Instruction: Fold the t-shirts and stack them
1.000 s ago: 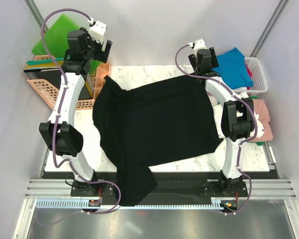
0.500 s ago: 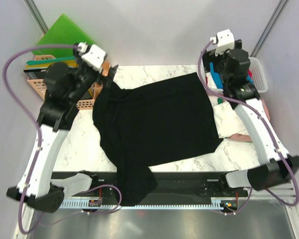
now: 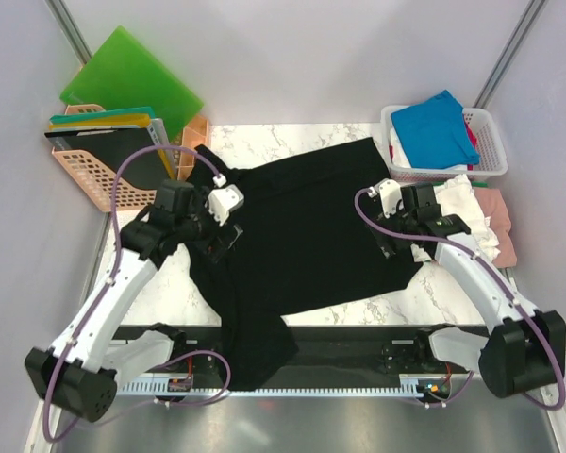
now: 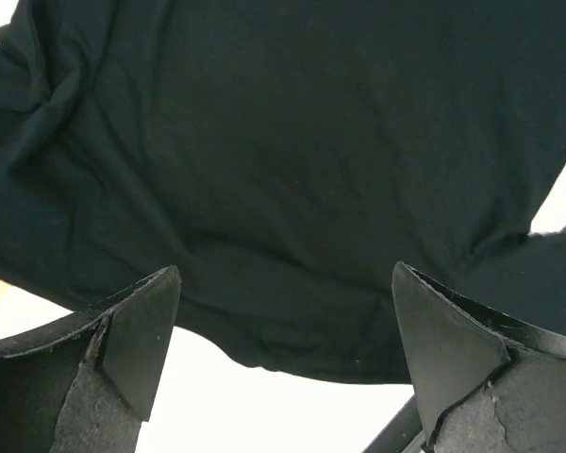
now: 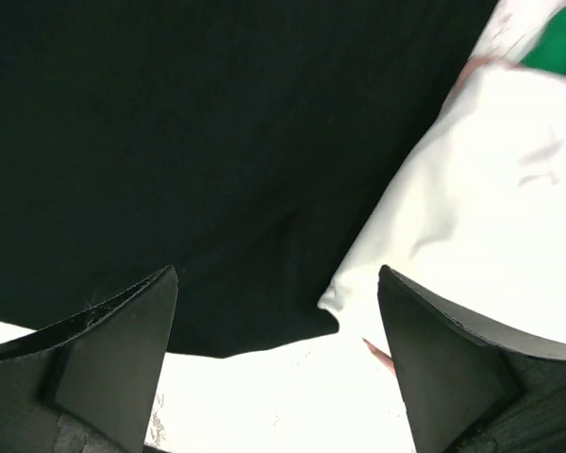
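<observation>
Hovering over the black shirt (image 3: 302,236), spread on the surface (image 3: 283,142) with one end off the near edge, we have both jaws wide open. Our right jaws could snag the adjacent white shirt (image 5: 481,189).

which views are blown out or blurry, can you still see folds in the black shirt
Top external: sharp, evenly lit, but the black t-shirt reads as a nearly flat dark mass. Left wrist: its folds show faintly; the table is blown out white. Right wrist: the white cloth is overexposed and soft.
</observation>
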Robot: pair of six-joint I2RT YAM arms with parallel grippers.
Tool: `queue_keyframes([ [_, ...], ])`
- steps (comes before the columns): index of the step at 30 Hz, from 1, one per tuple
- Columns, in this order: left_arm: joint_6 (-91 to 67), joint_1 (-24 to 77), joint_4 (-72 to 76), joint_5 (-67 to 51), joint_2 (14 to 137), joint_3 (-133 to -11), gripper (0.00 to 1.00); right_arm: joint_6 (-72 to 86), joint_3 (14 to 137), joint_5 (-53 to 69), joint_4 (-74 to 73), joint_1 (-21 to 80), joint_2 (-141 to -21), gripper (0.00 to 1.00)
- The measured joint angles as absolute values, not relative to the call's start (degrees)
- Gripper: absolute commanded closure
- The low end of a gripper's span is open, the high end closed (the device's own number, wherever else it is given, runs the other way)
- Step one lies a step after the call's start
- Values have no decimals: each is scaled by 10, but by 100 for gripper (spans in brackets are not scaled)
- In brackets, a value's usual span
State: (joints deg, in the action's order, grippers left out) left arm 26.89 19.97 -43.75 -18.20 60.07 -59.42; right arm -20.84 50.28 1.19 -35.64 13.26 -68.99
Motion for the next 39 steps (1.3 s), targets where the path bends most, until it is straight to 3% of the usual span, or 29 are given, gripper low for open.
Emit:
queue_keyframes([
  [12, 305, 177, -376, -107, 394, -502, 0, -204, 493, 41, -345, 132, -616, 2],
  [33, 271, 101, -326, -121, 520, -459, 0, -168, 478, 61, -297, 16, -650, 2],
  [39, 258, 72, -251, -82, 510, -441, 0, -120, 396, 65, -160, 17, -581, 2],
])
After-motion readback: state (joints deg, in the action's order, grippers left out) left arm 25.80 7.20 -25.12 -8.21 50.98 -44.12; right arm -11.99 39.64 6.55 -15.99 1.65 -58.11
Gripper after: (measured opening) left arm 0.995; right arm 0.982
